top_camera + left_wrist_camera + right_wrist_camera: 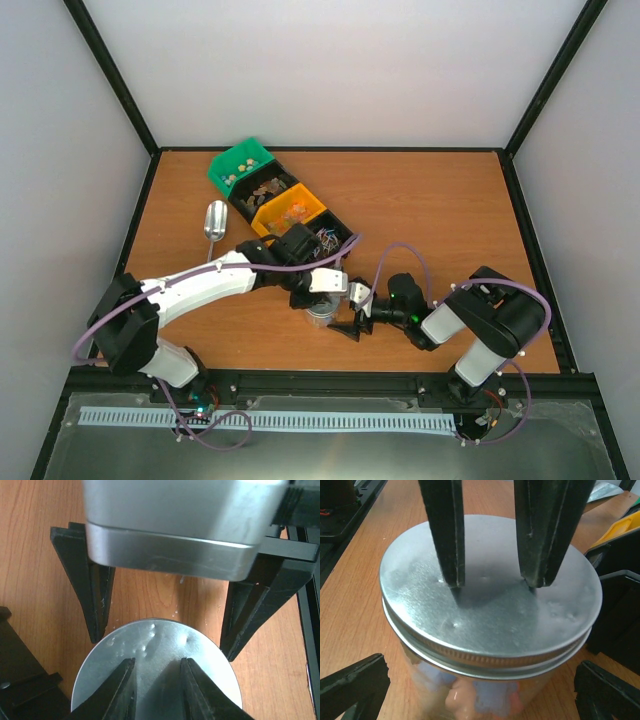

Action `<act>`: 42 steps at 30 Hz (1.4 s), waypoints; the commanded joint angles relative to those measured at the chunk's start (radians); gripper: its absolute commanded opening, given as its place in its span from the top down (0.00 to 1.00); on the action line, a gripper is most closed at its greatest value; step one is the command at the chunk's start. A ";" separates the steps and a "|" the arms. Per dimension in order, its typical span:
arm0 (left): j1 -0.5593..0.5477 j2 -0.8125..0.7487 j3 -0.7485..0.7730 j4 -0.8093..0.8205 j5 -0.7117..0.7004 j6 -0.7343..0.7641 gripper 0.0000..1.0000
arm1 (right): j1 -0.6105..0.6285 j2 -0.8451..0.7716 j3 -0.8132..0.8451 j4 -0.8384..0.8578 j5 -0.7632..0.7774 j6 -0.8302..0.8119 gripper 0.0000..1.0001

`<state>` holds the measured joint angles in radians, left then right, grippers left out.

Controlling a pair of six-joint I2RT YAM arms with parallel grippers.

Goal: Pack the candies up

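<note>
A clear jar [485, 695] with a round silver lid [485, 615] stands on the table at the front centre, and pink and blue candies [470, 707] show through its wall. My left gripper [158, 662] points down on the lid [155, 645]. Its fingertips [452, 580] rest on the metal a small gap apart, with nothing between them. My right gripper [481, 664] stands wide open, one finger on each side of the jar, and a gap shows on both sides. In the top view, more candies lie in the bins [290, 210] behind the jar [322, 312].
A row of bins runs diagonally at the back left: green [240, 165], black [268, 190], orange, and another black one [325, 238]. A silver metal scoop [215, 220] lies left of them. Black frame rails [330, 150] edge the wooden table [440, 210].
</note>
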<state>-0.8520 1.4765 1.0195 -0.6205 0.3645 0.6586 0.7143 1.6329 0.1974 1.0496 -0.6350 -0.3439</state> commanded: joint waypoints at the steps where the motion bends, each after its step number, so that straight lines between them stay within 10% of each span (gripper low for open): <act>1: -0.013 0.017 -0.061 -0.075 -0.044 0.090 0.74 | 0.004 -0.002 0.011 0.034 0.013 -0.009 0.00; 28: 0.091 -0.036 0.000 -0.181 -0.012 0.045 0.69 | 0.004 0.048 0.072 0.023 -0.034 0.013 0.00; 35: 0.091 -0.133 0.012 -0.150 0.046 -0.043 0.16 | 0.007 0.067 0.097 0.020 -0.044 0.033 0.00; 42: 0.020 -0.182 -0.068 -0.023 -0.009 -0.113 0.15 | 0.025 0.087 0.123 0.020 -0.031 0.046 0.00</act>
<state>-0.7795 1.3354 0.9993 -0.7319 0.3740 0.5919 0.7212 1.7000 0.2977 1.0428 -0.6697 -0.3054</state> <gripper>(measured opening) 0.866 0.999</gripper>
